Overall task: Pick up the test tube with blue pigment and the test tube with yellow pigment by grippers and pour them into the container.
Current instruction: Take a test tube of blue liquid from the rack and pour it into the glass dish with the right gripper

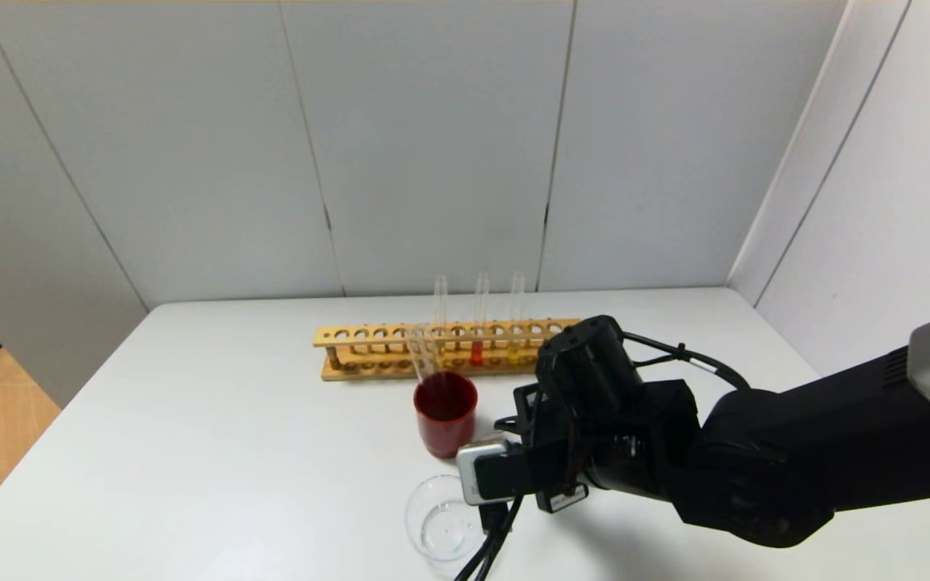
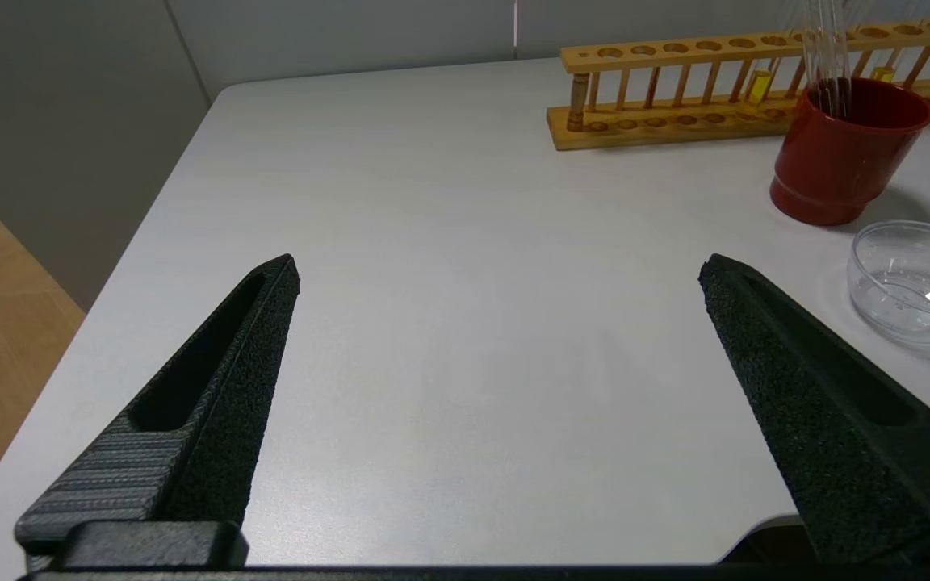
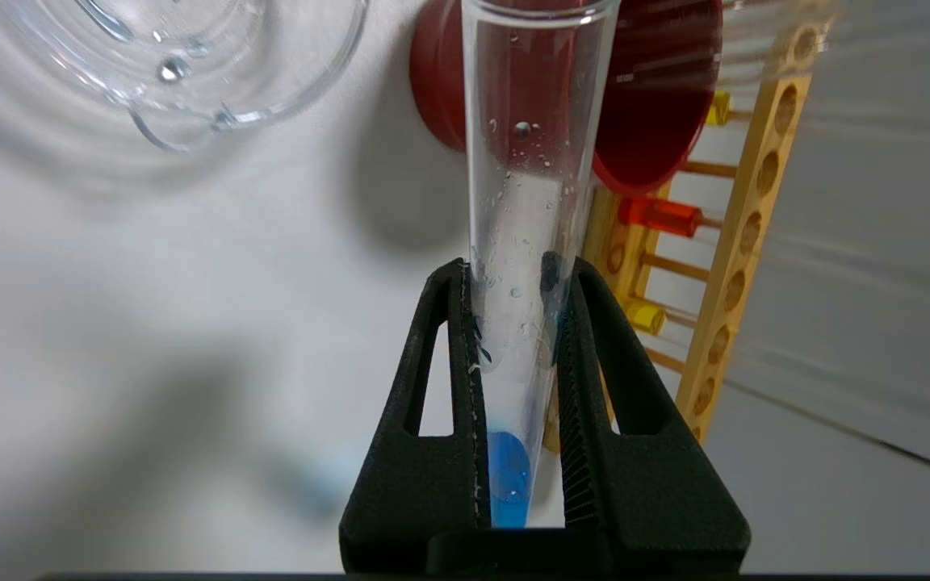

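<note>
Pouring is the step we judge to be in hand, though no liquid has left the glass yet. Our right gripper (image 3: 517,274) is clamped on the test tube with blue pigment (image 3: 525,242), its two fingers pressing the glass from both sides. In the right wrist view the blue liquid sits at the rounded end, near the base of the fingers, and the open mouth points toward the camera, over the dark red cup (image 3: 659,89).

The container (image 1: 442,528) stands on the white table (image 1: 190,452), near the front edge and just beside the right gripper (image 1: 505,468); we see only small clear drops in it. The test tube with yellow pigment (image 1: 515,319) stands upright in the wooden rack (image 1: 368,351), next to a tube with red-orange liquid (image 1: 479,319).

Our left gripper (image 2: 497,274) hovers over a bare part of the table, well apart from the rack, with its fingers wide apart and nothing between them.

For the next move we think the mouth of the tube must come above the container, not the cup, and then the rounded end must rise so the blue liquid runs down. The yellow tube is not yet picked up.
</note>
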Robot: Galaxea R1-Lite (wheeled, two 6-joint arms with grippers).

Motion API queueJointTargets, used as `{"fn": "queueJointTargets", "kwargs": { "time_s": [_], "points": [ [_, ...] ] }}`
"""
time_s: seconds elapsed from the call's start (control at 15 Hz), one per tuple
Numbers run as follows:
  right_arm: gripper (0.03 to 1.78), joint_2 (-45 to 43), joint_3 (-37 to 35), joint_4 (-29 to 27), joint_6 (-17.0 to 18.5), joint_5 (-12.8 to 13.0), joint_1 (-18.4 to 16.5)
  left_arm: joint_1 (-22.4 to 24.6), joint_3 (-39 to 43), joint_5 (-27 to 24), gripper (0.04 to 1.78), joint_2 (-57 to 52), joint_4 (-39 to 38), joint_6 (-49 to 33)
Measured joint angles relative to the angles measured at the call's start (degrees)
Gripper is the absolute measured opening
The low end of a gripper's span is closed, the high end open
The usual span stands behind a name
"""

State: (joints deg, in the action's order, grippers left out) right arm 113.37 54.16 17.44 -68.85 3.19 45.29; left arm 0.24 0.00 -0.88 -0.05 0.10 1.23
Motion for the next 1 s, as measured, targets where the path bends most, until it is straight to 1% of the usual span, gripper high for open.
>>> {"fn": "queueJointTargets", "kwargs": {
  "time_s": [0.07,0.27,0.33,0.47,0.6,0.8,1.0],
  "points": [
    [0.33,0.05,0.02,0.02,0.0,0.33,0.44,-0.02,0.0,0.0,1.75,0.0,0.0,0.0],
    [0.33,0.52,-0.33,-0.06,-0.3,3.67,0.88,-0.02,0.0,0.0,1.75,0.0,0.0,0.0],
    [0.33,0.66,-0.44,-0.11,-0.5,3.89,0.74,-0.02,0.0,0.0,1.75,0.0,0.0,-0.02],
    [0.33,0.85,-0.44,-0.11,-1.76,4.85,0.6,0.0,0.0,0.0,1.75,0.0,0.0,-0.02],
    [0.33,1.12,0.07,-0.09,-4.02,7.06,0.57,0.0,0.0,0.0,1.75,0.0,0.0,0.0],
    [0.33,1.6,0.6,0.0,-7.06,7.88,1.04,0.0,0.0,0.0,1.75,0.0,0.0,0.0],
    [0.33,1.89,0.9,0.09,-7.61,10.47,1.38,0.0,0.0,-0.02,1.75,0.0,0.0,0.0]
  ]
}}
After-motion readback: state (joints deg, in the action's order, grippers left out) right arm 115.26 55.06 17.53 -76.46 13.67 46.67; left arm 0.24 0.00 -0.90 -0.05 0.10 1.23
